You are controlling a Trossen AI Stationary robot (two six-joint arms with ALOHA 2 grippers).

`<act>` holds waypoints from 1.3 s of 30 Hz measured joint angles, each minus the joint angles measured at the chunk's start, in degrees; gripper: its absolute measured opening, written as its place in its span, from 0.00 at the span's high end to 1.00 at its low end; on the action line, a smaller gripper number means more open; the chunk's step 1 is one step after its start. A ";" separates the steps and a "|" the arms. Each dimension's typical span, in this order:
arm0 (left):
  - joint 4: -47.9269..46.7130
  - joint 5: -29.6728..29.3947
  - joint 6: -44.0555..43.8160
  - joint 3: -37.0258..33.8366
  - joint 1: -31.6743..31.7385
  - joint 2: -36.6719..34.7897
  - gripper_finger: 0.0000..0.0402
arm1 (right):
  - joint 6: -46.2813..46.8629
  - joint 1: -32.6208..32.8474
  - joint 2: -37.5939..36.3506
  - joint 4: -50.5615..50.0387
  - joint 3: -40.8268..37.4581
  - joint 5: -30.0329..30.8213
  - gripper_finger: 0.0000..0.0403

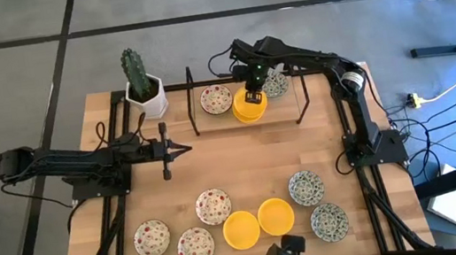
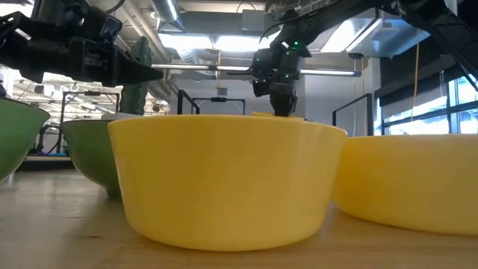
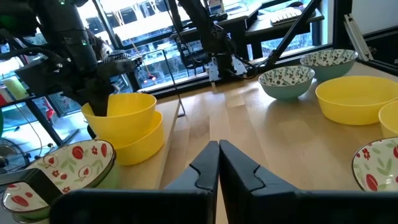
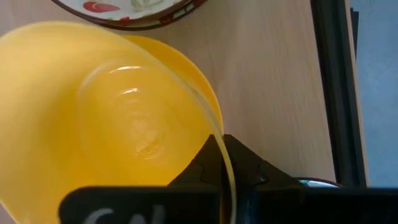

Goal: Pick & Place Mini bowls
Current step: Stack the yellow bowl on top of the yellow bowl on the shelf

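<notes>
- The right claw point(image 1: 249, 89) is reaching to the far side of the surface point(image 1: 241, 157), its fingers pinched on the rim of the top yellow bowl point(image 1: 249, 105), which is sitting in a second yellow bowl point(image 3: 138, 140) beneath it.
- A red-speckled bowl point(image 1: 216, 100) is sitting just beside that stack, with a green-patterned bowl point(image 1: 275, 83) on the other side.
- The left claw point(image 1: 179, 149) is hovering over the middle of the surface, its fingers pressed together on nothing.
- Along the near edge, three red-speckled bowls point(image 1: 195, 245), two yellow bowls point(image 1: 258, 222) touching each other and two green-patterned bowls point(image 1: 317, 203) are waiting.
- A potted cactus point(image 1: 140, 83) is standing at the far left corner.
</notes>
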 joint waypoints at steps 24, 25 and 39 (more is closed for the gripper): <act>-0.01 0.02 0.08 0.00 0.00 0.00 0.99 | -0.63 0.02 0.11 0.96 0.00 -2.54 0.93; 0.00 0.02 0.07 0.00 0.02 0.00 0.99 | -0.62 0.03 0.11 0.96 0.00 -2.57 0.93; 0.00 0.02 0.01 0.00 0.00 0.00 0.99 | 0.02 0.02 0.15 0.59 0.00 -1.12 0.73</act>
